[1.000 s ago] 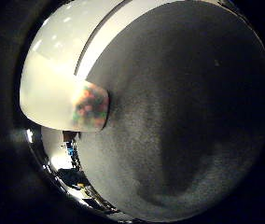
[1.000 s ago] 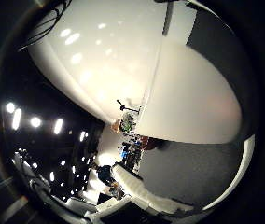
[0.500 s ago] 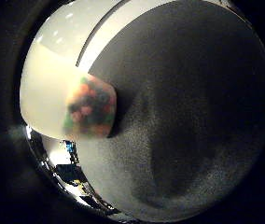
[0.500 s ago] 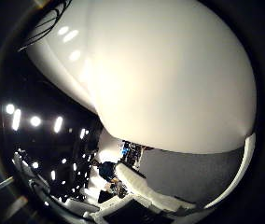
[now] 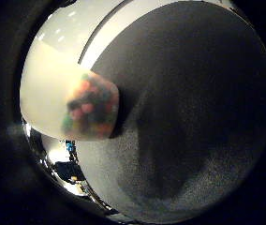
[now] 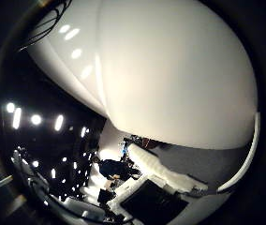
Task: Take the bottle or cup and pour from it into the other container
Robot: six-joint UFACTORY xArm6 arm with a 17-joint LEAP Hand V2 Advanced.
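A white, translucent cup lies close against my palm, and a cluster of small coloured pieces shows through its end. In the thumb side view the same cup's smooth white wall fills most of the picture. A white and black part of my hand reaches in beneath it. How the hand stands around the cup is hidden. No second container is in view.
A dark grey table top spreads behind the cup, with a pale strip along its edge. Past the table are a dark room with ceiling lights and distant furniture.
The cup now fills more of both views, so the palm has come closer to it. The coloured pieces look larger and sit further across the little finger side view.
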